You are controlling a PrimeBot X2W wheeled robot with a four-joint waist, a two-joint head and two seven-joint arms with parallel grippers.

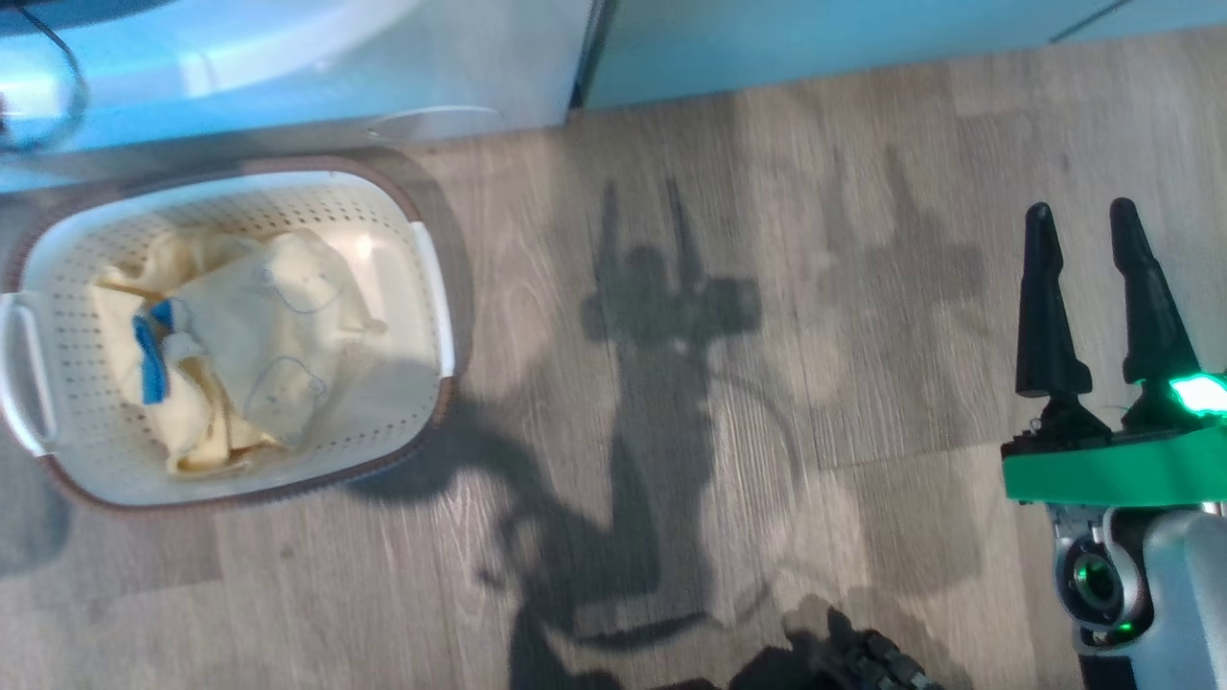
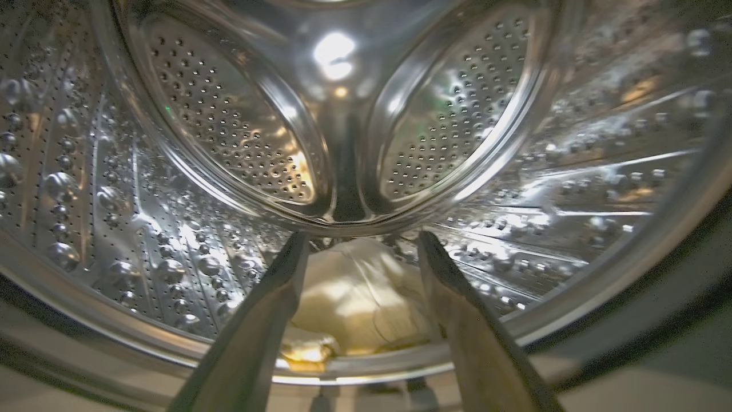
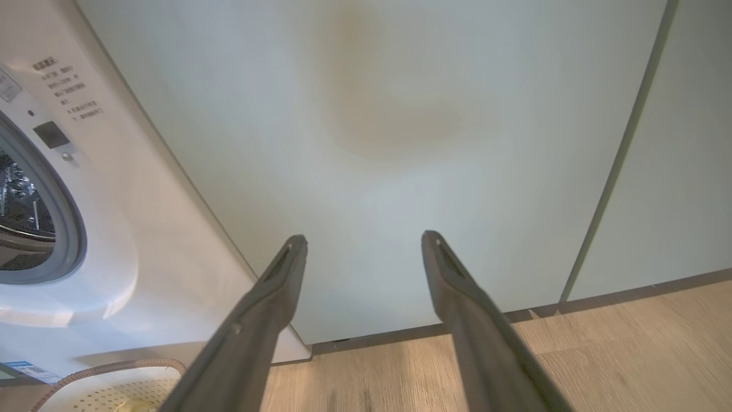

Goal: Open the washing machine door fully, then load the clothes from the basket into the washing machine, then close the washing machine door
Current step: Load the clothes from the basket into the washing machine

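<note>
We note the small rectangular cream-white perforated plastic basket with a brown rim (image 1: 240,187) on the grey wood-grain floor (image 1: 767,316), just in front of the large white front-loading washing machine (image 1: 288,77). Its long axis runs left to right across the head view, with a white loop handle at each short end. The pale yellow and cream clothes (image 1: 259,355) lie heaped inside, blue patch toward the basket's left end.

Left gripper (image 2: 360,240) points into the perforated metal drum (image 2: 114,200). Its fingers are well apart, clamping nothing. A cream garment (image 2: 354,297) lies on the drum bottom beyond the fingertips.

Right gripper (image 1: 1081,216) hangs over the floor well right of the basket. Its fingers are apart and empty, pointing at the flat pale green cabinet door (image 3: 400,143).
</note>
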